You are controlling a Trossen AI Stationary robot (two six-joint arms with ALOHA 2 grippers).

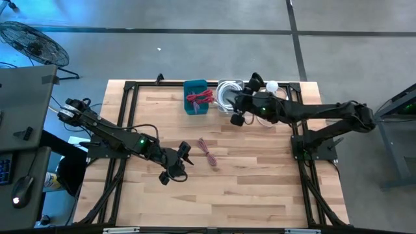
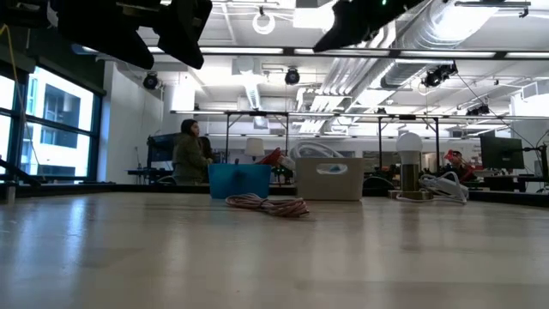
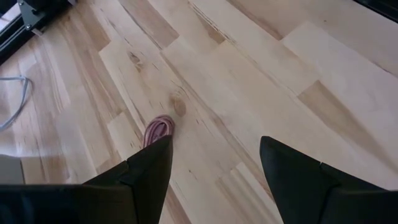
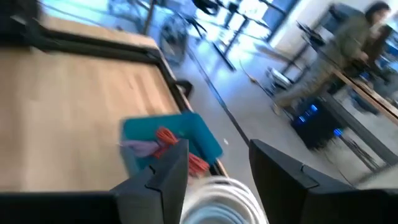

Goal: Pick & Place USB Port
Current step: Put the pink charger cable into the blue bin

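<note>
A coiled pink-red USB cable (image 1: 208,153) lies loose on the wooden table; the low view shows the cable (image 2: 267,205) in front of the bins, and one end of the cable (image 3: 157,129) peeks past my left finger. My left gripper (image 1: 184,160) hovers open just left of it, above the table; in its wrist view my left gripper (image 3: 214,165) holds nothing. My right gripper (image 1: 237,116) hangs open in the air near the bins at the far edge, and its wrist view shows my right gripper (image 4: 217,165) holding nothing.
A blue bin (image 1: 196,97) holding red cables and a white bin (image 1: 229,93) holding white cable stand at the far edge, with a small lamp (image 1: 271,86) to their right. Bare wood lies near the front. A person (image 2: 190,153) stands in the room behind.
</note>
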